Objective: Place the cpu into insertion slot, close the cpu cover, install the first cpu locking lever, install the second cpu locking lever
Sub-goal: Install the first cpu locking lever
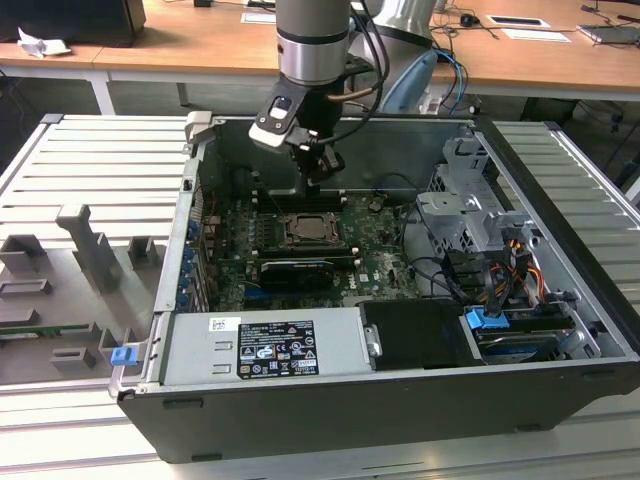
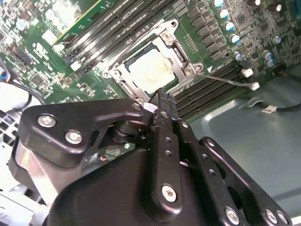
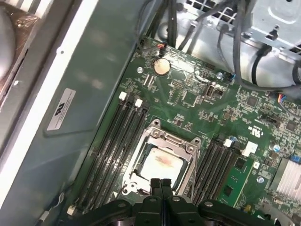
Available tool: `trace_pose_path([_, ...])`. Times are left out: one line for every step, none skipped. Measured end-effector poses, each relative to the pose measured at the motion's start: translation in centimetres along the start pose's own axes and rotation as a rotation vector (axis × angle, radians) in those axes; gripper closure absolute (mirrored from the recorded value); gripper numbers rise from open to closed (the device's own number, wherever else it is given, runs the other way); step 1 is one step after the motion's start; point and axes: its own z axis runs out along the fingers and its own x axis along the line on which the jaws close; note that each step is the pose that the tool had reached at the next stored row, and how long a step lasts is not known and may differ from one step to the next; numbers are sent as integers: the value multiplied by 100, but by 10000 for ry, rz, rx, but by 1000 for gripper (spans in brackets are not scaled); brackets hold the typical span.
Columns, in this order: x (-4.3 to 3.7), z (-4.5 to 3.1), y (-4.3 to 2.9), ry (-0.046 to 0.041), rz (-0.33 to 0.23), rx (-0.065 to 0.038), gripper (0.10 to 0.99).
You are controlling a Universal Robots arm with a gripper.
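Ribbed grey counter carries 1 open computer case. Nearest inside it, in the exterior view, lies 1 silver power supply bearing 2 labels. Beyond that spreads 1 green motherboard. At the board's middle sits the insertion slot, flanked by 2 banks of long black memory slots.

In both wrist views the cpu lies flat in that slot. Its pale face shows through the cut-out of the cpu cover, which lies down flat around it.

Just above the socket's edge hangs 1 claw, its 2 fingers clenched together and gripping nothing.

Farther back, past the case's far wall, stands 1 wooden counter with white papers on it.
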Motion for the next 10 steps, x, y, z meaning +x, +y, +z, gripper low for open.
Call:
trace_pose_path([0, 0, 0, 14, -308, -1, 980])
trace_pose_path([0, 0, 0, 20, -447, -2, 980])
trace_pose_path([0, 0, 0, 24, -523, -1, 980])
trace_pose_path([0, 0, 0, 31, -646, -2, 980])
trace_pose_path([0, 0, 0, 35, -731, -2, 980])
trace_pose_path([0, 0, 0, 39, -818, -3, 980])
trace_pose_path([0, 0, 0, 46, -965, -4, 980])
trace_pose_path([0, 0, 0, 50, -1060, -4, 980])
trace_pose_path([0, 0, 0, 54, -1126, -4, 980])
trace_pose_path([0, 0, 0, 61, -1274, -5, 980])
